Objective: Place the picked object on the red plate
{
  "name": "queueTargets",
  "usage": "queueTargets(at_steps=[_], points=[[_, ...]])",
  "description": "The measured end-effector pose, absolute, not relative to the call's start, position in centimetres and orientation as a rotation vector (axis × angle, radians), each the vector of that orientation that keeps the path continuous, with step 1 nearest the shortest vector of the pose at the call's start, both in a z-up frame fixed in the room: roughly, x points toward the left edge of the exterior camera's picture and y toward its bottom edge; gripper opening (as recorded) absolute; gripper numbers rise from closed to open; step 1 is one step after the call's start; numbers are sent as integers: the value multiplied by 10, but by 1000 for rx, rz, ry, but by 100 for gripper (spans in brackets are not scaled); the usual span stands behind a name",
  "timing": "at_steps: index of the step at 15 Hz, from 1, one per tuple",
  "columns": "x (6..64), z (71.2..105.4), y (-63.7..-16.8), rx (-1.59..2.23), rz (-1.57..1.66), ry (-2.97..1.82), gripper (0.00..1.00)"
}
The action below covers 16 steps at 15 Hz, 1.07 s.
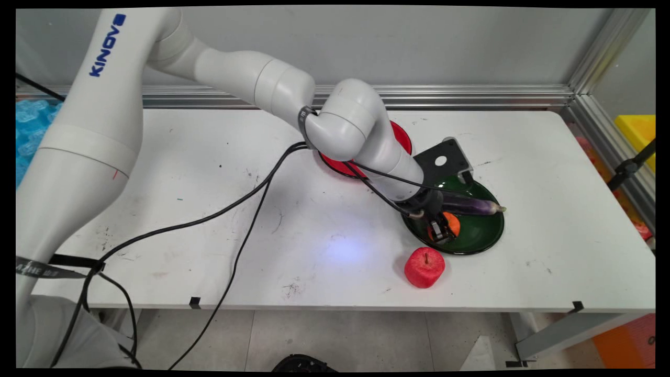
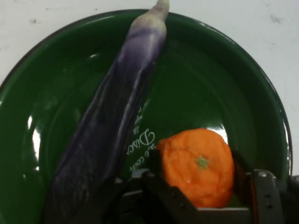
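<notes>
My gripper [image 1: 440,230] is down inside a dark green plate [image 1: 484,236] at the table's right. Its two fingers press against both sides of an orange [image 1: 452,223], so it is shut on the fruit. In the hand view the orange [image 2: 198,165] sits between the black fingers [image 2: 154,169] over the green plate [image 2: 205,79], which has white lettering on its floor. A long purple eggplant [image 1: 471,206] lies across the plate just behind the orange, its tip over the right rim; in the hand view the eggplant [image 2: 112,126] runs to the left of the orange.
A red apple [image 1: 424,267] stands on the table just in front of the green plate. A red plate [image 1: 402,137] lies behind, mostly hidden by the arm. Black cables [image 1: 251,201] trail across the table's middle. A yellow bin [image 1: 637,131] sits beyond the right edge.
</notes>
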State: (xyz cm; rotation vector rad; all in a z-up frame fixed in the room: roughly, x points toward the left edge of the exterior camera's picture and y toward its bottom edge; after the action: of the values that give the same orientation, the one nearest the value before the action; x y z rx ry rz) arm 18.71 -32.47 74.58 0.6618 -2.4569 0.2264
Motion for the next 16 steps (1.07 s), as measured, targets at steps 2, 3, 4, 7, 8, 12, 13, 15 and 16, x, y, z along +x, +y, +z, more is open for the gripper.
queueTargets(at_steps=[2,3,4,7,8,12,13,15,16], points=[[187,746,-325,666,225,-2455,0],[187,747,-325,667,226,-2453,0],[188,748,-325,668,227,-2450,0],[193,761,-326,661,242,-2436,0],[196,769,-327,656,251,-2428,0],[216,804,-327,623,296,-2406,0],[224,814,-327,613,311,-2404,0],[243,830,-329,597,346,-2406,0],[253,837,-331,592,365,-2408,0]])
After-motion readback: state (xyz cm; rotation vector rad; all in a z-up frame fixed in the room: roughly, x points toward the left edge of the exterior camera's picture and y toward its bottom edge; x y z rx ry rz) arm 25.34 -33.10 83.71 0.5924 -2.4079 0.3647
